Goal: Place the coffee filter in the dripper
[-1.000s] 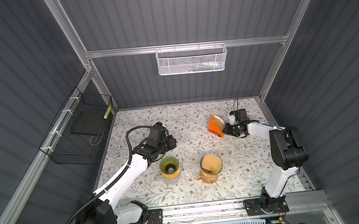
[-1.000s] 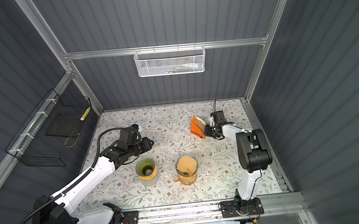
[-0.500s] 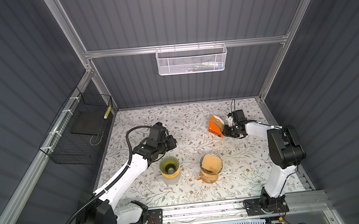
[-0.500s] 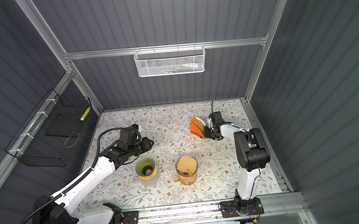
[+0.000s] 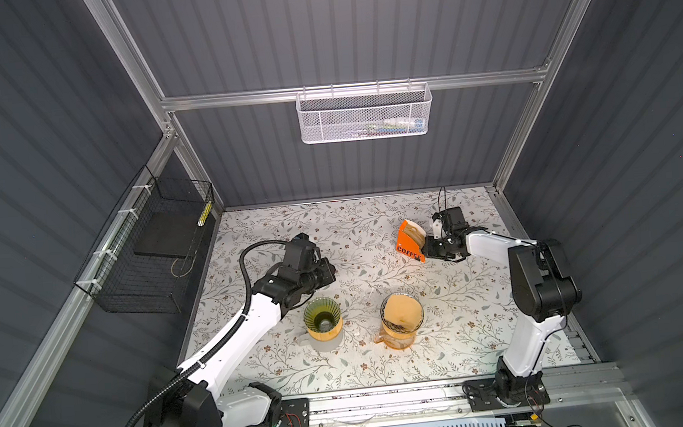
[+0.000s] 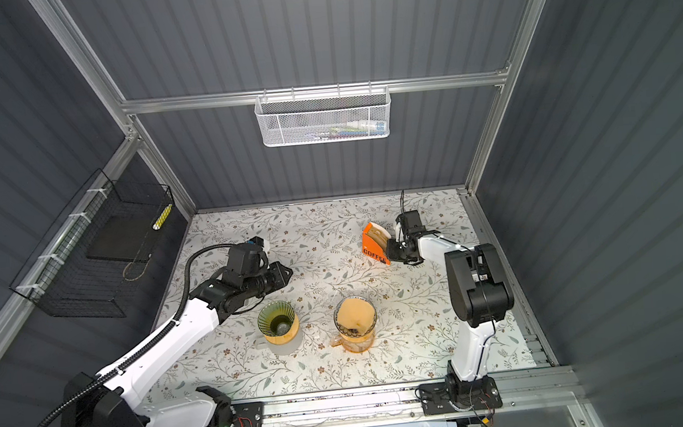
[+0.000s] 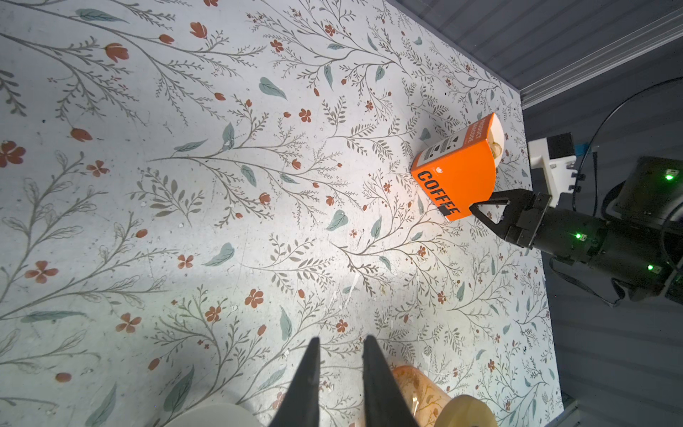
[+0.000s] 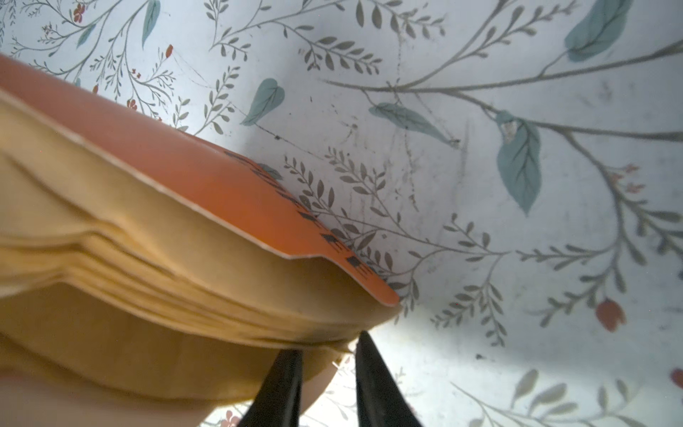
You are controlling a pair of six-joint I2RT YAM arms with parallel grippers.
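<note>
An orange box lettered "COFFEE" and "PRODUCT BARCODE" stood right of centre in both top views, with tan paper coffee filters stacked in its mouth. The right gripper met the stack's edge; whether it pinched a sheet could not be told. The left gripper hung narrowly spread and empty near the green dripper.

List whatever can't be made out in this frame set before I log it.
- Right wrist view: the filter stack is blurred, so its sheets can't be counted. Whether one edge lies between the parted jaws of the right gripper is unclear.
- Both top views: the contents of the white mesh basket are too small and screened by the mesh.
- Left wrist view: the orange dripper is cut off by the frame edge.
</note>
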